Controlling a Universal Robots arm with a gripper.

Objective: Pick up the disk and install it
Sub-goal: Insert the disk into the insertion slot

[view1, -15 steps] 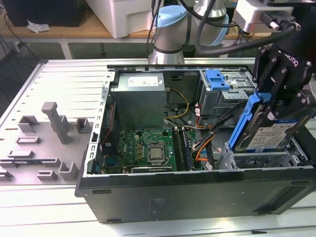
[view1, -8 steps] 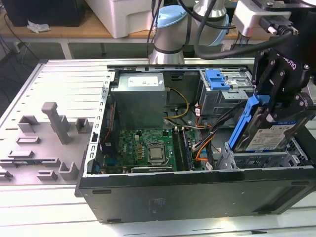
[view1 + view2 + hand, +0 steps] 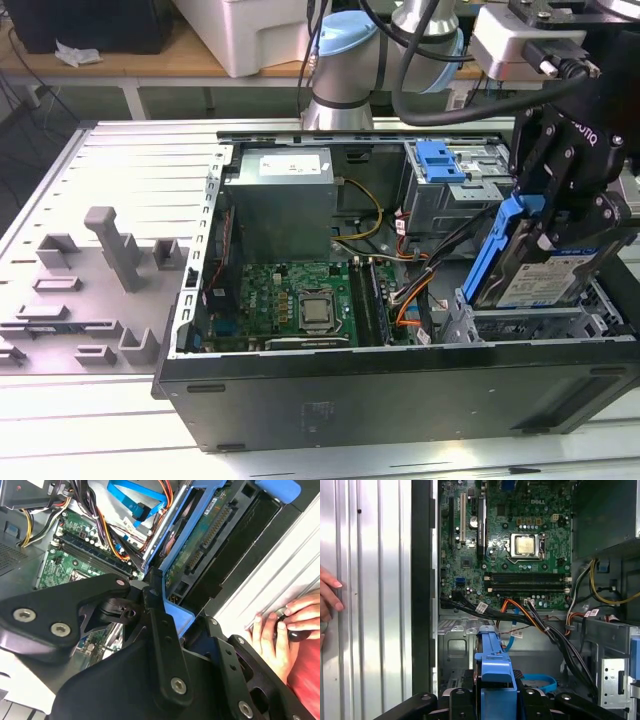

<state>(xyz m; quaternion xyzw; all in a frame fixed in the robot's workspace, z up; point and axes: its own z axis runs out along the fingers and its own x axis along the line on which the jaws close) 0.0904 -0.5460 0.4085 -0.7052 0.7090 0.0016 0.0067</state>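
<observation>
The disk, a silver drive with a blue-and-white label in a blue carrier rail, hangs tilted over the metal drive bay at the exterior view's right, inside the open computer case. My gripper is shut on it from above. In the second wrist view the black fingers clamp the blue carrier, and the disk's green circuit board faces the camera. In the first wrist view the carrier's blue end sits between the jaws of my gripper, above the bay floor.
The case holds a grey power-supply box, a green motherboard, a bare blue latch piece and bundles of cables next to the bay. Grey fixture blocks stand on the ribbed table. A person's hand rests beside the case.
</observation>
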